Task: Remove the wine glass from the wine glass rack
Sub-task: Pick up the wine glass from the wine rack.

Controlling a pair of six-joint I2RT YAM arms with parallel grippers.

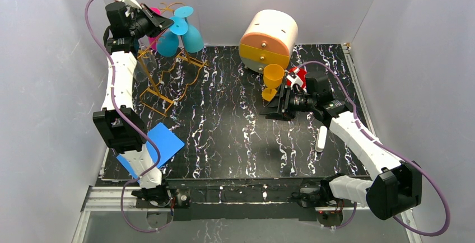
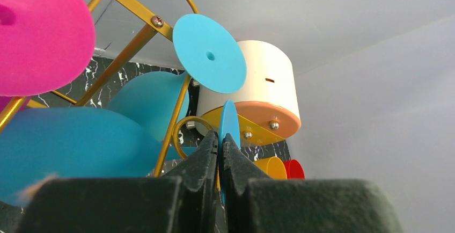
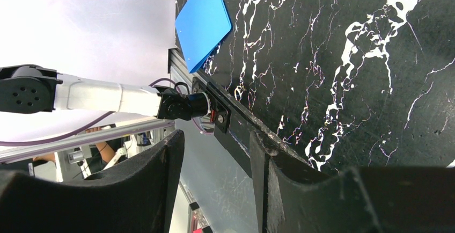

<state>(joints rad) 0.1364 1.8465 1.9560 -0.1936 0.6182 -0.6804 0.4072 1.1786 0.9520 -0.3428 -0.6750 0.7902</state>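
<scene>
Glasses hang bowl-down from the gold wine glass rack at the far left of the table: one pink glass and two blue. The left gripper is pinched tight on the thin foot of one blue wine glass, which hangs on the rack. Further right, past the round drawer box and orange cup, the right gripper stands with fingers apart, holding nothing.

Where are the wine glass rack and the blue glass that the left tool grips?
wine glass rack [image 2: 123, 57]: left wrist view, slanted gold bar
blue glass [image 2: 229, 120]: left wrist view, edge of its foot
</scene>
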